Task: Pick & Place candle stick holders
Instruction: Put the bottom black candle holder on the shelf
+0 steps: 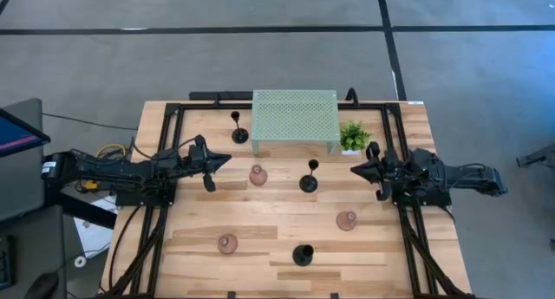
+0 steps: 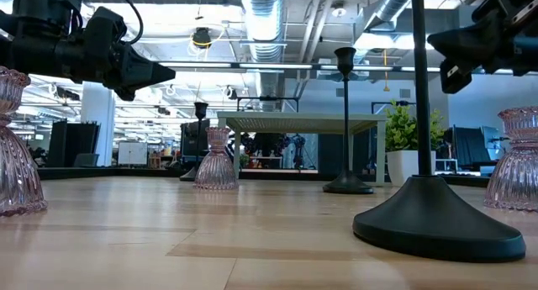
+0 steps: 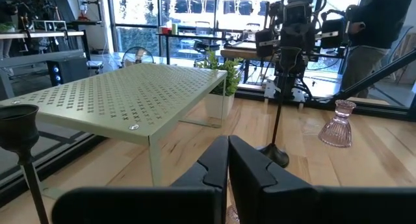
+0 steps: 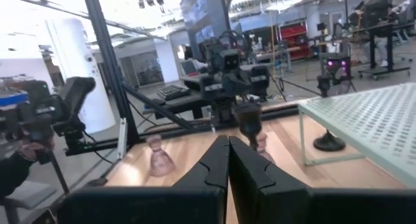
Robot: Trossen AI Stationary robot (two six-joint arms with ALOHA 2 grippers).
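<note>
Three slim black candle stick holders stand upright on their round bases: one left of the mesh stand [image 1: 238, 126], one mid-table [image 1: 310, 177], one near the front edge [image 1: 302, 254]. Three pinkish bulb-shaped holders sit at centre left [image 1: 257, 175], right [image 1: 347, 220] and front left [image 1: 227, 243]. My left gripper [image 1: 229, 160] hovers shut at the table's left, pointing level toward the middle; its wrist view shows the shut fingers [image 3: 227, 164]. My right gripper [image 1: 352, 169] hovers shut at the right, facing it, fingers together [image 4: 228, 160]. Neither touches anything.
A pale green mesh stand [image 1: 295, 117] stands on legs at the table's far middle, with a small potted plant [image 1: 353, 136] beside its right end. Black frame rails [image 1: 165, 152] run along the table's left and right sides. Bare wood lies between the holders.
</note>
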